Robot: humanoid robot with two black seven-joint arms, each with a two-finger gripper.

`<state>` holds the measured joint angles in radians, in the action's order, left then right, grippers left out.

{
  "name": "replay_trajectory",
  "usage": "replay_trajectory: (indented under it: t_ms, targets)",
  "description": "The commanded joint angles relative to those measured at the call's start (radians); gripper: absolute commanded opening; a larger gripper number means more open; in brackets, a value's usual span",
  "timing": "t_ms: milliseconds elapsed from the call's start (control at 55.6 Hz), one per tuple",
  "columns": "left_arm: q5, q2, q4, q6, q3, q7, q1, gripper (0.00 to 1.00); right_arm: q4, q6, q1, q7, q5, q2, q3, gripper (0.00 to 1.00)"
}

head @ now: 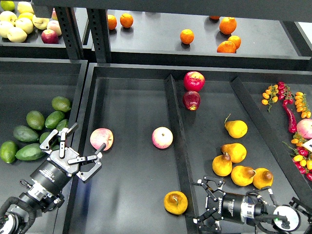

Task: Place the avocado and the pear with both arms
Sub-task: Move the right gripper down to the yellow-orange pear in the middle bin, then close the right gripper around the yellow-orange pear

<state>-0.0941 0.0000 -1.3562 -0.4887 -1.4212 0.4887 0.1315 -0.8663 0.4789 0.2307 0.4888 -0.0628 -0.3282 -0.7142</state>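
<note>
Tools both spread empty: left tool [73, 151] near avocado [30, 152], right tool [204, 204] beside pear [175, 202].

Scanning for anything written, and there is very little. The right gripper [201, 202] carries small white lettering along its black wrist body, and it reads ROBOTIQ. At the far right edge a white tag [308, 144] pokes in among the fruit, and nothing on it is legible. The shelves, trays and fruit show no labels, numbers or signs.
</note>
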Motion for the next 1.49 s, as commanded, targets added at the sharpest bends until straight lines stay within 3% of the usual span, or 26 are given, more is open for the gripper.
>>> replay_trajectory:
  t_ms: [0,252,647,1295,1475]
  targets:
    - [0.004,0.0,0.002,0.0,0.004,0.0,0.0,0.99,0.016,-0.008,0.002,0.0,0.001,0.032,-0.001,0.99]
    - [0.004,0.0,0.003,0.0,0.005,0.0,0.007,0.99,0.067,-0.009,0.001,0.0,0.049,0.081,-0.002,0.99]
    - [0.004,0.0,0.005,0.0,0.008,0.0,0.007,0.99,0.099,-0.011,-0.01,0.0,0.058,0.106,-0.01,0.88]
    - [0.004,0.0,0.008,0.0,0.013,0.0,0.007,0.99,0.107,-0.011,-0.024,0.0,0.058,0.126,-0.031,0.59]
    - [0.004,0.0,0.009,0.0,0.015,0.0,0.007,0.99,0.113,-0.011,-0.037,0.0,0.058,0.135,-0.051,0.41]
